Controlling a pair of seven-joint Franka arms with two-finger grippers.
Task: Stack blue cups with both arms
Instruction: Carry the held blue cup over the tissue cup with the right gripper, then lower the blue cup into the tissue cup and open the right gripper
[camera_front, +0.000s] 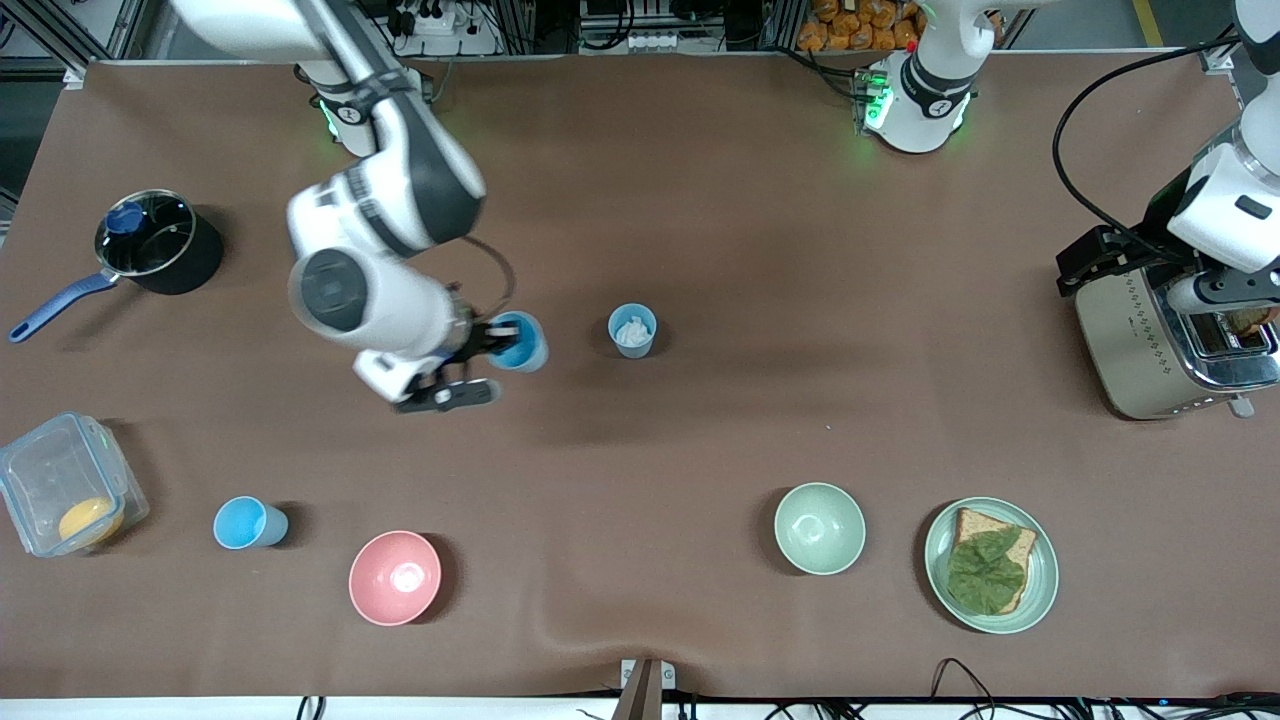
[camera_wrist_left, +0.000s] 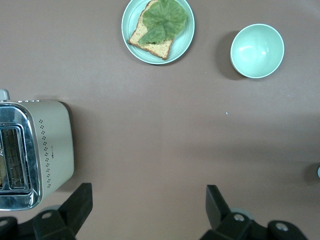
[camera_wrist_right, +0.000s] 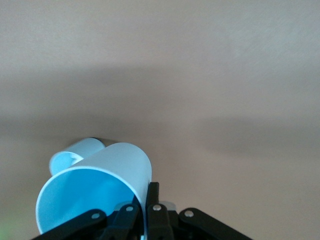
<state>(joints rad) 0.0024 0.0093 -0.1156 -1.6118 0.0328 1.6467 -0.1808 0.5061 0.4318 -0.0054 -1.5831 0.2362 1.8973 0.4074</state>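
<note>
Right pincer (camera_front: 497, 352): clamped on the rim of a bright blue cup (camera_front: 519, 341), carried tilted above the tabletop (camera_front: 700, 200) near its middle. In the right wrist view, one finger (camera_wrist_right: 152, 200) inside the wall, cup mouth (camera_wrist_right: 95, 192) turned toward the camera.

Grey-blue cup (camera_front: 632, 330): upright on the tabletop, just beside the held cup toward the left arm's end, not touching it. White crumpled item inside. Partly visible past the held cup in the right wrist view (camera_wrist_right: 80, 152).

Second bright blue cup (camera_front: 249, 523): upright near the front edge, between a clear box (camera_front: 62, 484) and a pink bowl (camera_front: 395, 577), well apart from the other two cups.

Left pincer (camera_wrist_left: 147, 207): fingers spread wide, nothing between them, waiting above the toaster (camera_front: 1170, 335) at the left arm's end of the tabletop.

Open room: broad bare strip of tabletop from the grey-blue cup to the toaster, and between the cups and the bowls.

Edge items: green bowl (camera_front: 819, 528) and plate (camera_front: 991, 565) with bread and a leaf along the front edge; pot (camera_front: 155, 243) with a blue handle at the right arm's end.
</note>
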